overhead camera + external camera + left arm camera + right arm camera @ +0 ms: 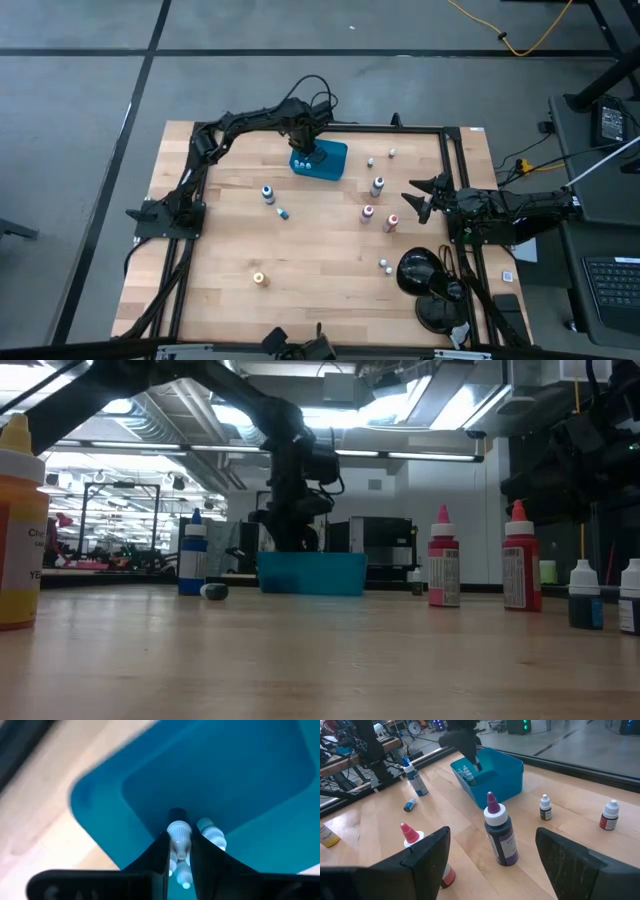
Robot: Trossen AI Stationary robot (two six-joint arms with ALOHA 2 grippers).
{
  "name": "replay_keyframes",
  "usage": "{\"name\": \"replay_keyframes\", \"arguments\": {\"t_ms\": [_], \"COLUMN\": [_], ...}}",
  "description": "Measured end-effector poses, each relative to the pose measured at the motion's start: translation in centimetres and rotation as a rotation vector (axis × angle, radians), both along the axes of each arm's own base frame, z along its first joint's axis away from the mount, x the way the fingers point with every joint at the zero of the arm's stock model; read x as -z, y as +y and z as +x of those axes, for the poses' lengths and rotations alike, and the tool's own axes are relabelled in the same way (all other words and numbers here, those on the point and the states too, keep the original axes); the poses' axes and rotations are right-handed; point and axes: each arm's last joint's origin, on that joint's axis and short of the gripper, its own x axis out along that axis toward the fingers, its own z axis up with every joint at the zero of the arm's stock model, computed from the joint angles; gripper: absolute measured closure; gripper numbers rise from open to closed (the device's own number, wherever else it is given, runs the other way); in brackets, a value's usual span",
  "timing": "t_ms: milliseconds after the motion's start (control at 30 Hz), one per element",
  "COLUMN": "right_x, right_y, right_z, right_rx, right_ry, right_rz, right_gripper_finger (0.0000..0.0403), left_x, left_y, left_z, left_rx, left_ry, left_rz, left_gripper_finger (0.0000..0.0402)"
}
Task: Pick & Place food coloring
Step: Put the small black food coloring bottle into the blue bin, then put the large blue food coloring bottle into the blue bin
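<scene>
The teal tray (330,160) stands near the table's far edge. My left gripper (179,851) points down into it, shut on a small white-capped food coloring bottle (178,832). Three more white-capped vials (210,832) (185,878) stand beside it in the tray. Other bottles stand on the table: blue (268,193), purple (499,836), pink (368,212), red (392,222), yellow (259,279) and several tiny ones. One small vial (283,212) lies on its side. My right gripper (420,200) hovers open near the table's right edge. My left gripper pinches the small bottle between its two fingers (161,851) at the white cap (179,829). It comes from above, pointing down into the tray. The bottle stands upright in the hold with its dark body (176,813) below. Whether its base touches the tray floor, I cannot tell.
A black rounded device (420,272) sits at the near right corner. Black frame rails (190,190) run along the table's sides. Bare wood lies in the near middle of the table (320,290). The room beyond shows shelves and lights.
</scene>
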Motion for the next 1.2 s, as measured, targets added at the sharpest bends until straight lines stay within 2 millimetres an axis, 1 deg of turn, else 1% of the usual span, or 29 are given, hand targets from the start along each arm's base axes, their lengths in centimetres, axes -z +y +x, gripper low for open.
{"name": "replay_keyframes", "arguments": {"t_ms": [267,400,667,833,900,1033,1200], "right_x": [0.0,0.0,0.0,0.0,0.0,0.0,0.0], "right_y": [0.0,0.0,0.0,0.0,0.0,0.0,0.0], "right_z": [0.0,0.0,0.0,0.0,0.0,0.0,0.0], "right_rx": [0.000,0.000,0.000,0.000,0.000,0.000,0.000], "right_ry": [0.000,0.000,0.000,0.000,0.000,0.000,0.000], "right_rz": [0.000,0.000,0.000,0.000,0.000,0.000,0.000], "right_gripper_finger": [0.0108,0.0108,0.0108,0.0108,0.0108,0.0108,0.0108], "left_x": [1.6,1.8,1.8,1.7,1.2,-0.5,-3.4], "left_y": [-0.1,-0.3,-0.3,-0.4,-0.5,-0.5,-0.9], "left_z": [0.0,0.1,0.0,-0.1,-0.1,-0.6,-1.4], "left_rx": [0.017,0.027,0.026,0.023,0.016,-0.014,-0.050], "left_ry": [0.080,0.095,0.095,0.100,0.091,0.053,-0.034], "left_rz": [-0.026,-0.022,-0.027,-0.038,-0.033,-0.014,-0.017], "left_gripper_finger": [0.0357,0.0354,0.0289,0.0265,0.0258,0.0245,0.0238]}}
